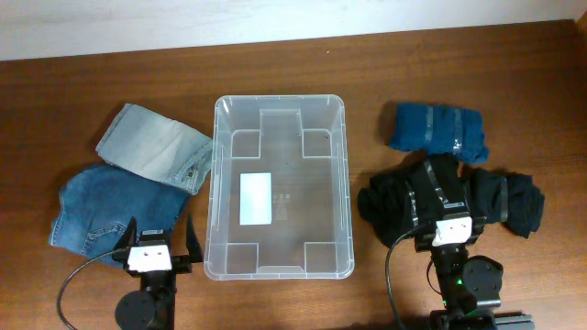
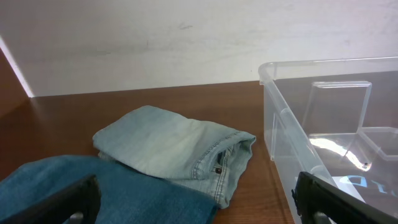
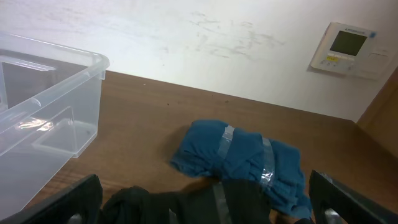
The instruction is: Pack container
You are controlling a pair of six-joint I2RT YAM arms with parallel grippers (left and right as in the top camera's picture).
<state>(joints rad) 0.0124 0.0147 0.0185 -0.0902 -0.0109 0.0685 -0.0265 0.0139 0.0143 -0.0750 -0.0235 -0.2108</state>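
You see a dark brown wooden table (image 1: 367,55) against a plain white wall (image 2: 155,37) with faint scuffs. A white wall control panel (image 3: 347,50) with a small screen is mounted at right.

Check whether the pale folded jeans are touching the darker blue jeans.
Touching. The left wrist view shows the pale jeans resting partly on top of the darker jeans, with no gap; overhead shows the same overlap.
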